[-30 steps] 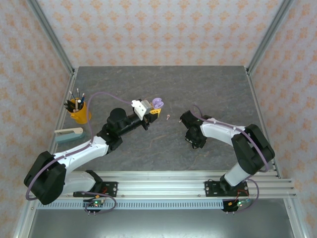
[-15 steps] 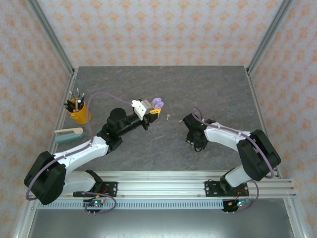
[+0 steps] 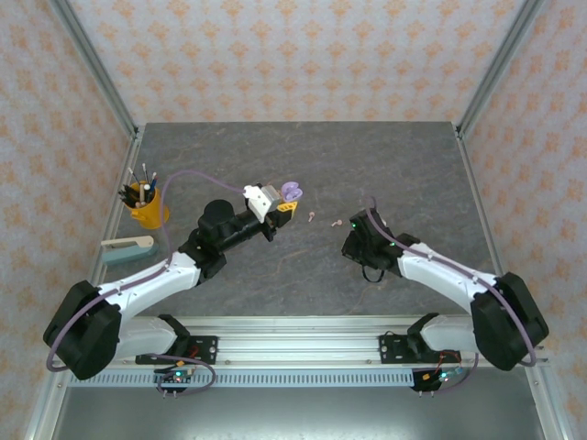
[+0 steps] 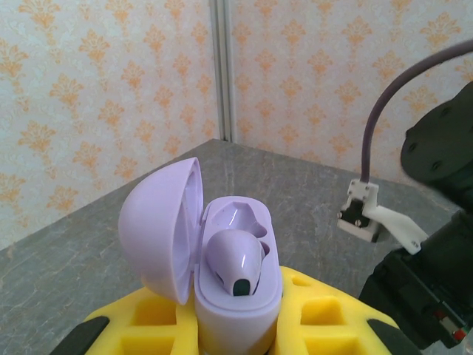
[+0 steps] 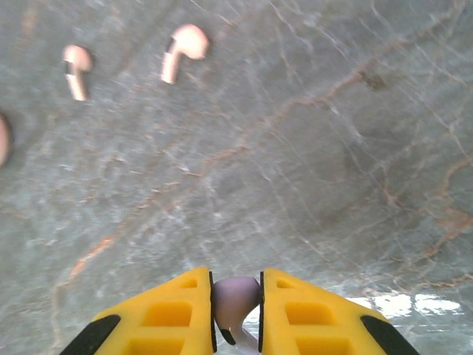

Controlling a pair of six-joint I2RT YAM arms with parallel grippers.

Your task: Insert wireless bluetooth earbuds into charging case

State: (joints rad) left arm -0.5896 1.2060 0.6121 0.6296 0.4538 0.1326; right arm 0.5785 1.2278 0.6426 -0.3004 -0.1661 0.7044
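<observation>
At the far left of the top view a yellow cup [image 3: 142,203] of pens stands on the grey tabletop [image 3: 275,275], well apart from the rest. Right of it, near the middle of the frame, the left hand [image 3: 286,202] is closed on the lilac case [image 3: 291,191]. In the left wrist view the case is clamped upright between the yellow pads [image 4: 148,325], its lid [image 4: 159,222] swung open to the left. A lilac earbud [image 4: 235,262] sits in the nearer pocket.

Just right of the case in the top view, a pink earbud [image 3: 314,217] lies on the tabletop with a second pink earbud [image 3: 334,220] near it, both apart from either hand. Right of centre is the right hand [image 3: 356,246]. At the bottom of its wrist view the yellow pads pinch a second lilac earbud [image 5: 235,292] above the tabletop, with the pink pair at upper left
</observation>
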